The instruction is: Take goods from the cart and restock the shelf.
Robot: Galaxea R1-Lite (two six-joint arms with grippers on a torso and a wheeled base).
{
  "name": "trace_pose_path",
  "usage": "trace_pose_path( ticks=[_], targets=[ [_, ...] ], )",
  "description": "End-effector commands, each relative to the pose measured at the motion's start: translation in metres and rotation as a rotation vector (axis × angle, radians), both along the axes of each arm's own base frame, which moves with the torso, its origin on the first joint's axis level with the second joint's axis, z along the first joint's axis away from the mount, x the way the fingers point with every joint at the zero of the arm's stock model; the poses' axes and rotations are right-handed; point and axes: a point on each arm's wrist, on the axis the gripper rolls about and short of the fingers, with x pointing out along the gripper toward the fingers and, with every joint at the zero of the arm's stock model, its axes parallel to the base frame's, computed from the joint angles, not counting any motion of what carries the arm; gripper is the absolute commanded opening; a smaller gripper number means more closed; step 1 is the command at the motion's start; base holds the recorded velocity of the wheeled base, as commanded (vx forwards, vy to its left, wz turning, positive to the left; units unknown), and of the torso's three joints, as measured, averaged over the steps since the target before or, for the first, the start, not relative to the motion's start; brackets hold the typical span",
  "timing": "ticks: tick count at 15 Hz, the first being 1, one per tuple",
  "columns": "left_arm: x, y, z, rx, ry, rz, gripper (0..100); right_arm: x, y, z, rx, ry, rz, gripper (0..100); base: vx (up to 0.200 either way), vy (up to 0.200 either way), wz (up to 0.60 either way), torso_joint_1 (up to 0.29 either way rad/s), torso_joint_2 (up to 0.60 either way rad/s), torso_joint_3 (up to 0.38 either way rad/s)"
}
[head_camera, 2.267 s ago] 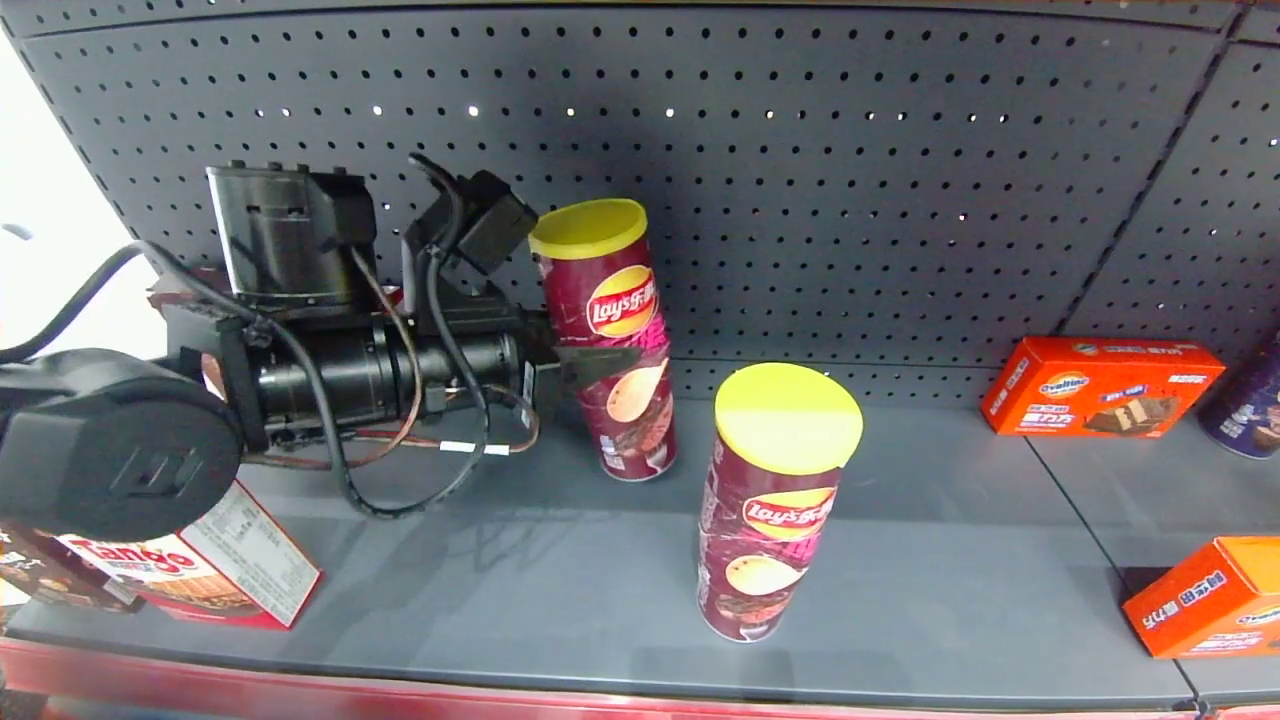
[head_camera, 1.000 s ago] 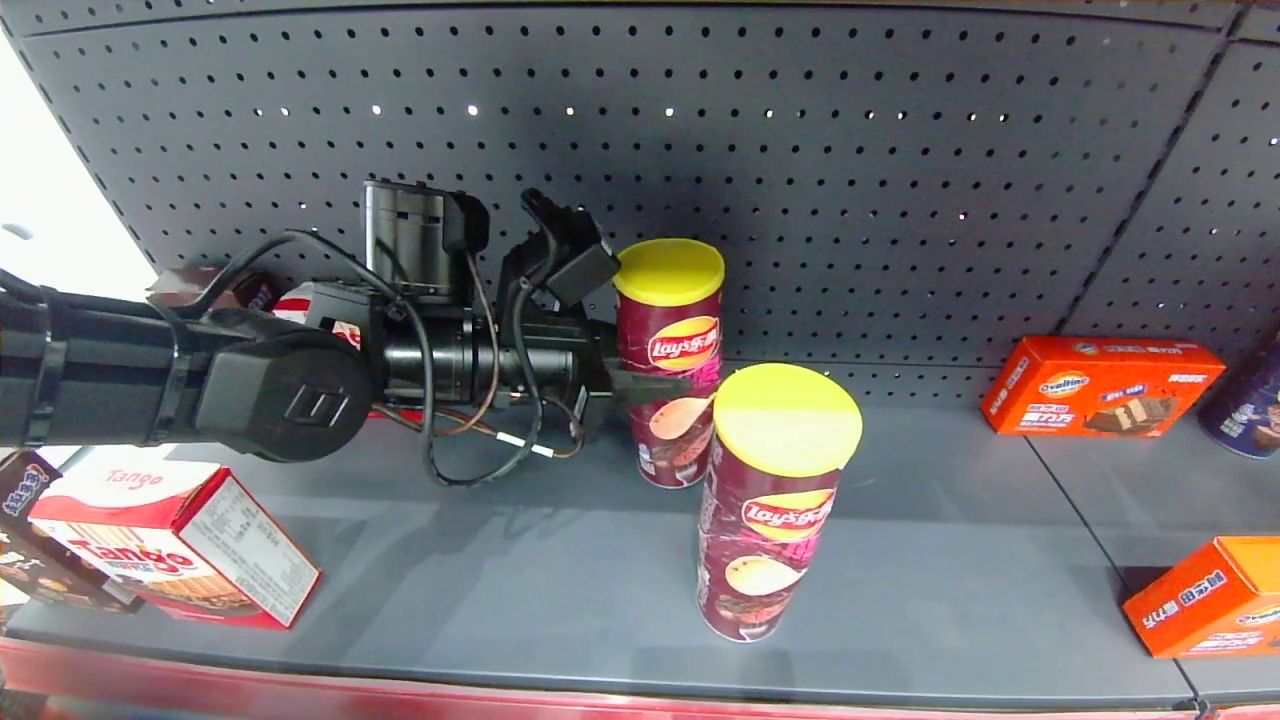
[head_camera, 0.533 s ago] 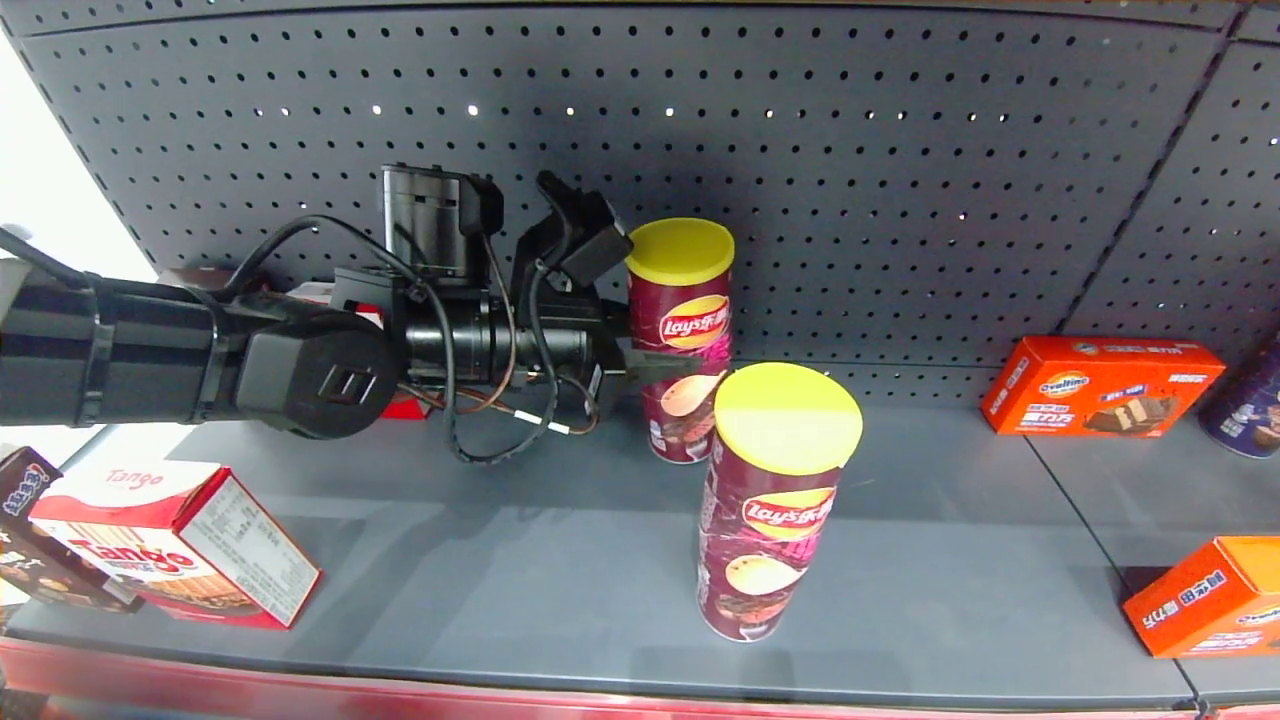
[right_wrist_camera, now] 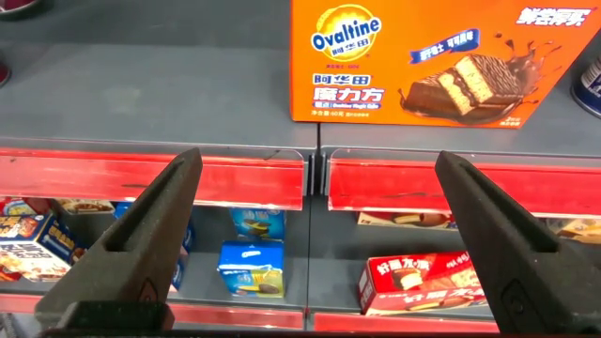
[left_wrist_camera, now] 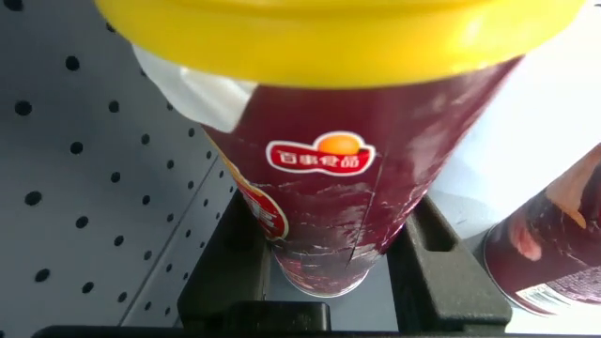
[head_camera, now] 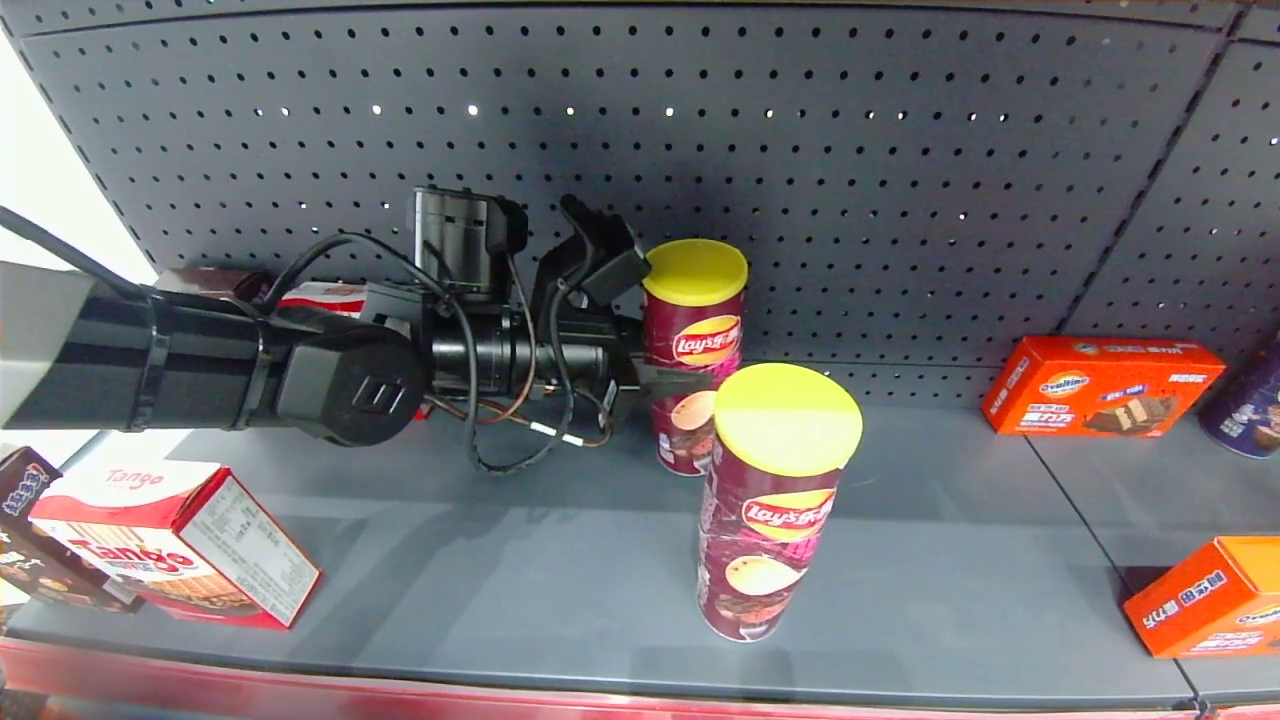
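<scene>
A maroon chip can (head_camera: 693,335) with a yellow lid stands upright near the pegboard back wall of the grey shelf (head_camera: 520,560). My left gripper (head_camera: 672,378) reaches in from the left and is shut on its middle. In the left wrist view the can (left_wrist_camera: 347,188) sits between the two black fingers (left_wrist_camera: 235,272). I cannot tell whether its base touches the shelf. A second, identical can (head_camera: 770,500) stands just in front and slightly right of it, and also appears beside the held one (left_wrist_camera: 554,253). My right gripper (right_wrist_camera: 319,244) hangs open and holds nothing, in front of lower shelves.
A red and white wafer box (head_camera: 180,545) lies at the shelf's front left. Orange boxes lie at the back right (head_camera: 1100,385) and front right (head_camera: 1205,595). One of these orange boxes (right_wrist_camera: 423,61) sits above red price rails (right_wrist_camera: 244,178).
My left arm has carried the held can to the right and deeper toward the back wall, behind the front can. The front can and boxes have not moved.
</scene>
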Motion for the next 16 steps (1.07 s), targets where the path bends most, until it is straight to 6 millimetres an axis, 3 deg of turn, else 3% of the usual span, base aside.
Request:
trace_pose_path(
  ticks=[1,10,11,16],
  targets=[
    [0.002,-0.002,-0.004,0.004,0.008,-0.001,0,0.0,0.0,0.0,-0.001,0.0,0.001,100,0.0,0.0,0.0,0.0,0.0,0.0],
    [0.009,-0.005,-0.012,0.016,0.014,0.008,0,0.0,0.0,0.0,-0.001,0.0,0.001,100,0.0,0.0,0.0,0.0,0.0,0.0],
    [0.01,-0.005,-0.013,0.019,0.005,0.007,100,0.0,0.0,0.0,-0.001,0.0,0.001,100,0.0,0.0,0.0,0.0,0.0,0.0],
    [0.005,0.0,-0.01,0.03,-0.007,0.051,100,0.0,0.0,0.0,0.001,0.0,0.001,100,0.0,0.0,0.0,0.0,0.0,0.0]
  ],
)
